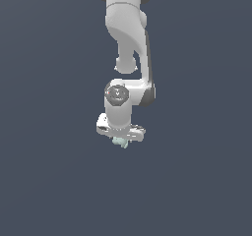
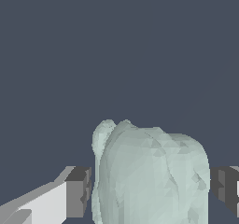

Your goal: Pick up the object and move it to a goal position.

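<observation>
Exterior view: white arm point(image 1: 127, 38) hangs down at centre; gripper point(image 1: 121, 140) points downward, pale mint object point(image 1: 120, 142) peeking out just beneath it. Wrist view, left to right: dark finger pad point(image 2: 77, 192), small gap, object point(image 2: 151, 176) between the fingers, second pad point(image 2: 225, 188). Fingers bracket object; firm contact cannot be told.

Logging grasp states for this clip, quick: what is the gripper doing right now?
Gripper: open around the small pale mint-green lumpy blob; a dark pad stands on each side, with narrow gaps showing, not yet clamped.
</observation>
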Motion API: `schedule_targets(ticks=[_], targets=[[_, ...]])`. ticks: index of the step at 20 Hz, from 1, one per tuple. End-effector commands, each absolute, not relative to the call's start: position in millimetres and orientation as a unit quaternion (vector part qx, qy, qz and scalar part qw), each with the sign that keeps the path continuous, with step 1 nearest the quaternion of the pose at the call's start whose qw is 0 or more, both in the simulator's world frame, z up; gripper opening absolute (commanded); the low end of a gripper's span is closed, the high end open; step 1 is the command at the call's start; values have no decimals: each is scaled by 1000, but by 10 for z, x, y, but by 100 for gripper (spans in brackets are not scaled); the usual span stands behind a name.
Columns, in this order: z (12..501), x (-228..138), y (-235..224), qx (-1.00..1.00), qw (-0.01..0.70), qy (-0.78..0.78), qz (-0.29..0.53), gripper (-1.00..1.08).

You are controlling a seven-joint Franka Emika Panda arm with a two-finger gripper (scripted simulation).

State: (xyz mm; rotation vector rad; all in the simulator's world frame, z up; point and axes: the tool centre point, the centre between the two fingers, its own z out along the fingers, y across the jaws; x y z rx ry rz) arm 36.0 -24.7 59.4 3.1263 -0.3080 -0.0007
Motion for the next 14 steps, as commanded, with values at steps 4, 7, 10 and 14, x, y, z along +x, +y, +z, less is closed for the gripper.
schedule_targets(ticks=[4, 7, 10, 14], targets=[[920, 240, 169, 995, 0, -97, 0, -100], [1151, 154, 465, 995, 0, -97, 0, -100], [1386, 68, 762, 995, 1, -97, 0, -100], [1696, -41, 1153, 995, 1, -97, 0, -100]])
